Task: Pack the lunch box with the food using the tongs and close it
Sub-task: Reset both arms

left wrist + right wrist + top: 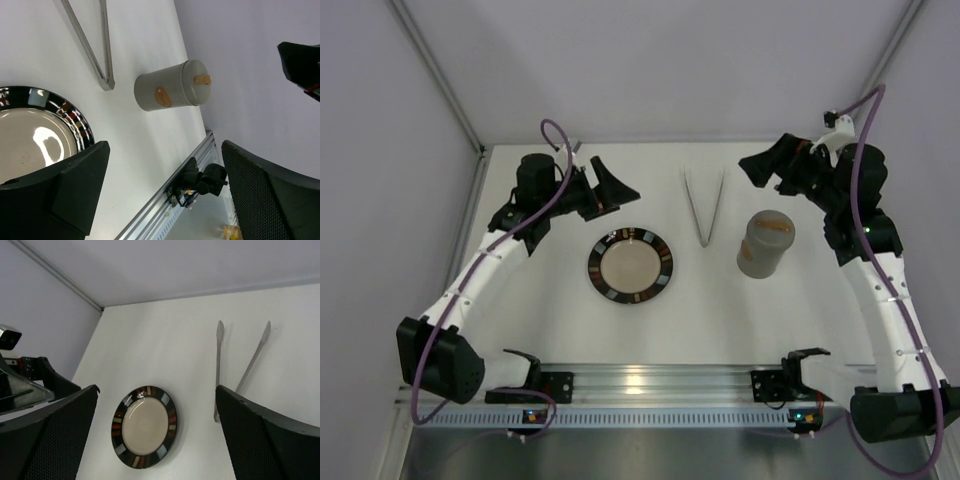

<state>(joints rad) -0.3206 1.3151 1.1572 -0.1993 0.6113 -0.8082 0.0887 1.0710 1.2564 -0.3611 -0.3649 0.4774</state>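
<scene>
The lunch box [765,243] stands upright, lid on, at the right of the bench [560,320]. The tongs [704,237] lie just left of it, and the plate [595,265] sits further left. The 2 grippers hang wide open and empty, the left gripper [618,182] beyond the plate and the right gripper [762,170] beyond the lunch box.

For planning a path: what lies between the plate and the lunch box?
Only the tongs, lying flat between plate and lunch box; the top view shows this.
</scene>
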